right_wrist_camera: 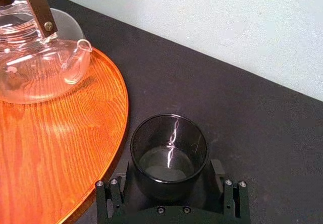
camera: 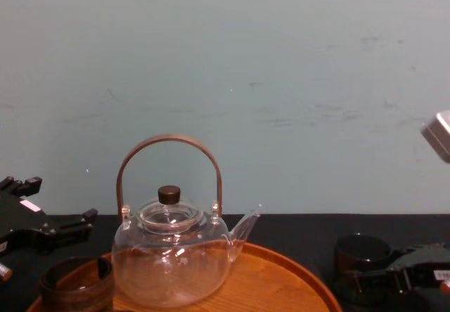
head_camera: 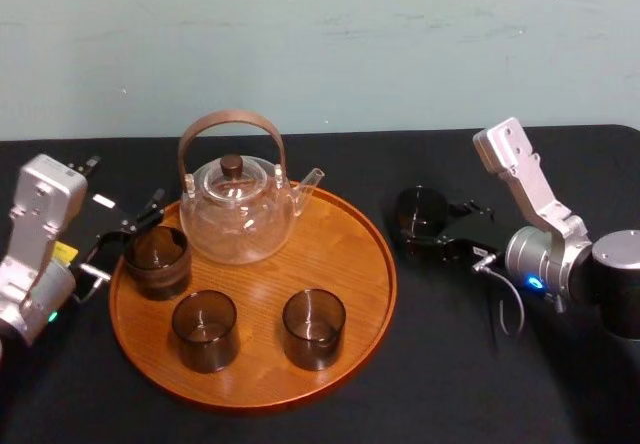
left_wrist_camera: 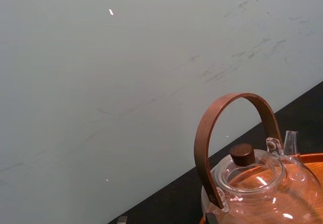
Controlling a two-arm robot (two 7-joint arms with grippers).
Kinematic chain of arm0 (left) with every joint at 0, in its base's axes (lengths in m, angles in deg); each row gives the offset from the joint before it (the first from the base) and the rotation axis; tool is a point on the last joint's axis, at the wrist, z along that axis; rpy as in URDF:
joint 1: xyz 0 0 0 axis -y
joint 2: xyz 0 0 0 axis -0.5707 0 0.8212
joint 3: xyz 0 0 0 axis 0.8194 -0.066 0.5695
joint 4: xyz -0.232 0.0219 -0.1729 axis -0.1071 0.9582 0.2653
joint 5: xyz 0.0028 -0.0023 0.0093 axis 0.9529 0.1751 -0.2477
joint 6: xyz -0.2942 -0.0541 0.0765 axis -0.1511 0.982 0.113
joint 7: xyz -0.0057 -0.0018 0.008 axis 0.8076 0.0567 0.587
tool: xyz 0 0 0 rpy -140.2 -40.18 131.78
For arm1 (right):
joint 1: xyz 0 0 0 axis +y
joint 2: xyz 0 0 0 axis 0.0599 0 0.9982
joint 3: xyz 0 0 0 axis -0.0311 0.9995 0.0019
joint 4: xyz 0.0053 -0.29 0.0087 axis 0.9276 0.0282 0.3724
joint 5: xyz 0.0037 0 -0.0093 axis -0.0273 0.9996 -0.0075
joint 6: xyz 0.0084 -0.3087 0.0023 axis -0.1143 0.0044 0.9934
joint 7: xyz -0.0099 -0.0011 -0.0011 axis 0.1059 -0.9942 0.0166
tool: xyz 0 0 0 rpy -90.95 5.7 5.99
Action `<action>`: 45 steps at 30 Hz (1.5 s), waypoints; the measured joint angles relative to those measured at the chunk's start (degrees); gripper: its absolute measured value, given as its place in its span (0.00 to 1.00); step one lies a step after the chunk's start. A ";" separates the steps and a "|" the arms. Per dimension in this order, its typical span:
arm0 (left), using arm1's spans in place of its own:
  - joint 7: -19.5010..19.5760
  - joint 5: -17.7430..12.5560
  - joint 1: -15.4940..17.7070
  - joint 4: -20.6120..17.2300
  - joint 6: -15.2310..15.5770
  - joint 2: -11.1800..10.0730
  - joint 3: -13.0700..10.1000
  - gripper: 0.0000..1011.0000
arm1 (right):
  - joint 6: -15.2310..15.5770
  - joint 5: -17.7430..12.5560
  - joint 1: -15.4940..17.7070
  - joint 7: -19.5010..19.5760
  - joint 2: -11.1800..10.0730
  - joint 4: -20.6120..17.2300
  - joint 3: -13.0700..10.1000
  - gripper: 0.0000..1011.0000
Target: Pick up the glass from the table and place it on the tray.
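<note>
Right claw (right_wrist_camera: pixel 170 176) set around the tumbler on the desk, just off the tray

In the head view the short, straight-sided tumbler of dark smoky glass (head_camera: pixel 420 212) stands upright on the black-cloth desk (head_camera: pixel 480 364), right of centre and just beside the right rim of the large round orange-brown wooden tray (head_camera: pixel 350 264), not on it. The right claw stands open around the tumbler, one black finger close to each side of its wall. On the tray, the clear glass teapot with an arched brown handle (head_camera: pixel 238 209) sits at the upper left, and two more dark tumblers (head_camera: pixel 205 329) (head_camera: pixel 313 327) stand near the lower edge. A squat brown thick-rimmed cup (head_camera: pixel 157 259) stands at the tray's left edge. The left claw (head_camera: pixel 125 239) is spread open at the left of the frame, just beside the brown cup.
</note>
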 joint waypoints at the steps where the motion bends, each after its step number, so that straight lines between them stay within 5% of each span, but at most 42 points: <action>1: 0.00 0.00 0.00 0.00 0.00 0.00 0.00 0.99 | -0.06 0.17 -0.33 -0.10 0.24 0.50 0.00 0.99; 25: 0.00 0.00 0.00 0.00 0.00 0.00 0.00 0.99 | -1.12 2.13 -4.12 -1.38 3.27 6.93 0.28 0.99; 45: 0.00 0.00 0.00 0.00 0.00 0.00 0.00 0.99 | -1.47 2.75 -4.51 -1.49 3.54 7.38 0.37 0.93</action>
